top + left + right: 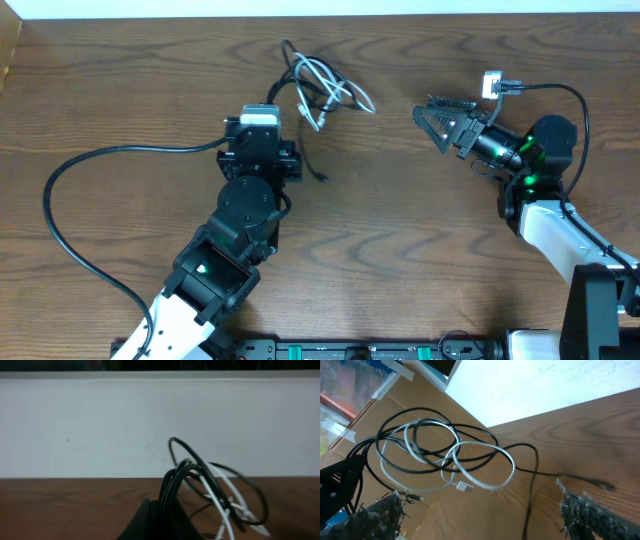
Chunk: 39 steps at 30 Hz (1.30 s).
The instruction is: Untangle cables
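Cables (322, 80), thin black and white loops, above wood-grain table (400, 250).

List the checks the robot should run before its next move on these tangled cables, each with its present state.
1. Left gripper grips cables: ok, black strands bunch at it.
2. Right gripper open: ok.
3. Right gripper apart from cables: ok.
4. White cable free of black loops: not ok, threaded through them.
5. Loose black end in view above table: ok.
6. Which strand lies on top: cannot tell.
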Available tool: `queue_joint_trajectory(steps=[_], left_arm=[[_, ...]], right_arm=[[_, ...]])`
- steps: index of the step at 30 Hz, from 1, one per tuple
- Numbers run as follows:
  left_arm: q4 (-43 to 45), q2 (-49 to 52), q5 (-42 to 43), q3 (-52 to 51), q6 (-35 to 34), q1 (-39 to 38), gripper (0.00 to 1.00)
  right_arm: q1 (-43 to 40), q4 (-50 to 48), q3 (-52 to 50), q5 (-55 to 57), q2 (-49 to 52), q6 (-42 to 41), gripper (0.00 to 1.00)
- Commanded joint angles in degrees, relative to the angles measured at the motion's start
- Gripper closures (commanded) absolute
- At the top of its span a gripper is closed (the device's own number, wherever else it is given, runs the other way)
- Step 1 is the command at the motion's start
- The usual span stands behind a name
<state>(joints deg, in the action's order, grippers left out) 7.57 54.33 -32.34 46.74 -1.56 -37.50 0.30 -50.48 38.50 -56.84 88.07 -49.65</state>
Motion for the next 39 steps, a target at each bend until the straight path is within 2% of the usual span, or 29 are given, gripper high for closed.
queue_joint_trajectory(steps=[1, 3, 8, 18, 26, 39], left_arm=[[1.03, 0.0, -3.74, 1.22, -5.05, 0.24, 0.93], [1.64, 0.02, -3.69, 1.22, -7.21, 0.24, 0.92], [1.99, 0.33, -2.58, 1.22, -7.37, 0.24, 0.92], [2.86, 2.58, 9.55, 1.22, -7.37, 0.24, 0.92], [6.99, 5.03, 11.5, 1.22, -7.37, 0.24, 0.92], [7.1, 5.88, 12.87, 1.22, -7.34, 0.17, 0.92]], right_arm=[[0.2, -0.11, 0.0, -0.11, -0.17, -0.44, 0.04], [0.2, -0.11, 0.0, -0.11, -0.17, -0.44, 0.04], [0.17, -0.11, 0.0, -0.31, -0.17, -0.42, 0.04], [0.2, 0.09, 0.0, -0.31, -0.17, 0.7, 0.05], [0.2, 0.15, 0.0, -0.74, -0.17, 3.08, 0.08], [0.2, 0.11, 0.0, -0.76, -0.17, 3.21, 0.08]])
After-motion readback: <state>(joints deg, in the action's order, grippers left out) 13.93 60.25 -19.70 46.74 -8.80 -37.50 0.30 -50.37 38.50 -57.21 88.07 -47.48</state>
